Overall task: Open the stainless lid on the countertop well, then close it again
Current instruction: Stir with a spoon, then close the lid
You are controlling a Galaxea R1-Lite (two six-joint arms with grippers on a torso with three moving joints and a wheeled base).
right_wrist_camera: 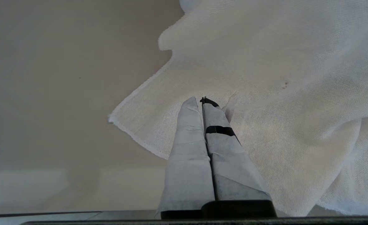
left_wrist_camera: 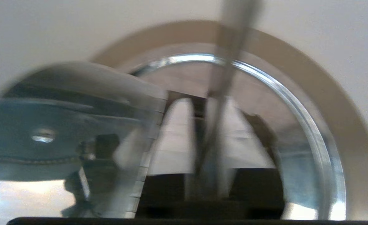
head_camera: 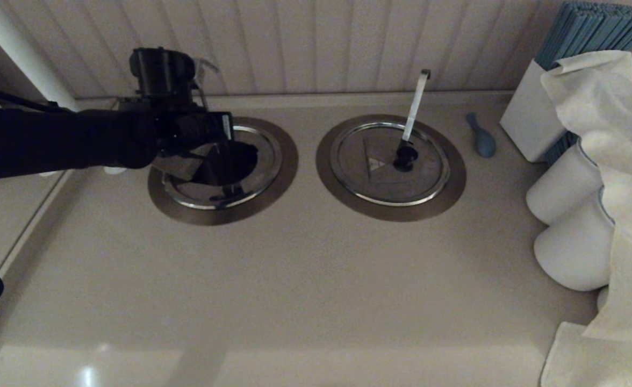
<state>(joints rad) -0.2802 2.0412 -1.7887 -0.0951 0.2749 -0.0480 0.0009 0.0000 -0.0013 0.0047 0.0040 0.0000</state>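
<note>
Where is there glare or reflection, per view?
Head view: bright glare on the countertop. Left wrist view: left gripper at the countertop well, shiny rim gleaming; the tilted stainless lid reflects. Right wrist view: right gripper over cloth, no glare.

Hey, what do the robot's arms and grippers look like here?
The left arm is matte black and bulky, ending in a black cylindrical wrist block, with a black cable looping below it. The right gripper has two tapered fingers wrapped in pale grey tape, one crossed by a black band, on a black base.
</note>
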